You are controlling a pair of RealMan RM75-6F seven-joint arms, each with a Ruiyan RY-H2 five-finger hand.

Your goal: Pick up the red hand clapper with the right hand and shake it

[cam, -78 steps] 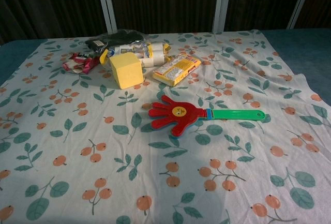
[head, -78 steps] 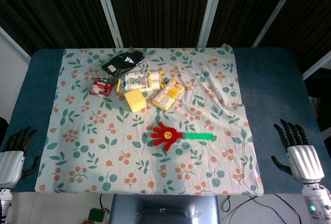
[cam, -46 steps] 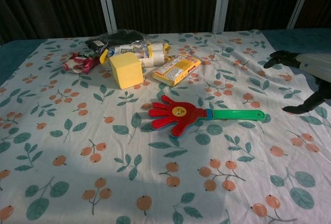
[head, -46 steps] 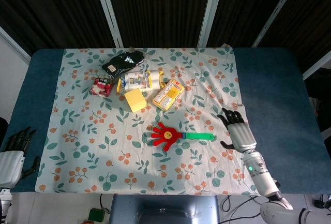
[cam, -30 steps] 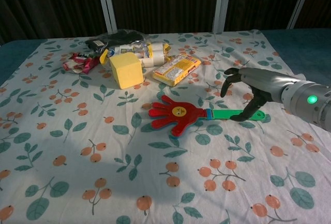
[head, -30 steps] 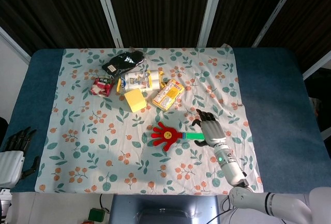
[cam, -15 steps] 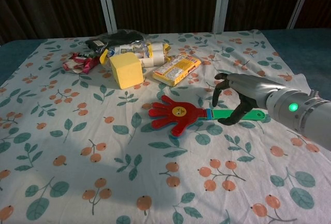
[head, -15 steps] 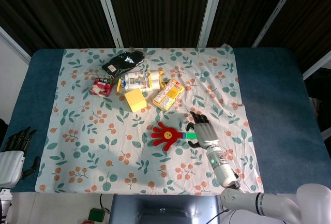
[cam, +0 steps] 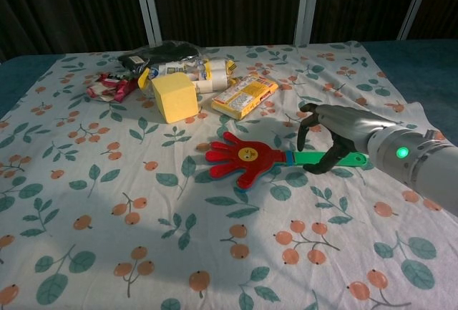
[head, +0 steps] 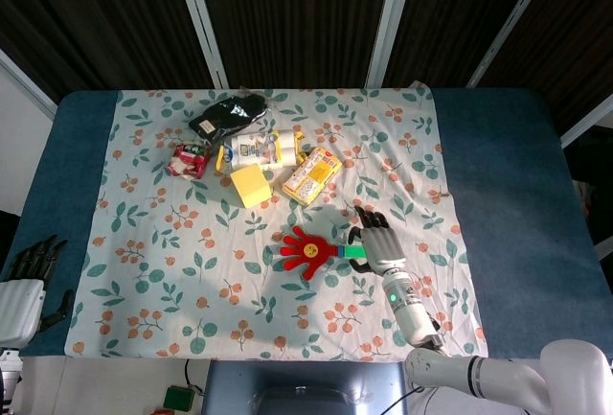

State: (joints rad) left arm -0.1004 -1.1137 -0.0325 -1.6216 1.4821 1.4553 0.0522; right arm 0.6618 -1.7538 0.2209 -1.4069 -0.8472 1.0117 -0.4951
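Arching over the red hand clapper (cam: pixel 247 158) handle, right robot hand (cam: pixel 336 129), fingers apart, ungripped.

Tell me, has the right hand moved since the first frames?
Yes. The right hand has travelled from the blue table edge inward across the floral cloth and now hovers over the red hand clapper's green handle.

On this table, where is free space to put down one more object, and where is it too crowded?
Free: the cloth near the front edge, below the red hand clapper, and the blue table strip right of the cloth. Crowded: the far left, where the yellow block, orange box and black bag cluster. The right hand covers the clapper's green handle.
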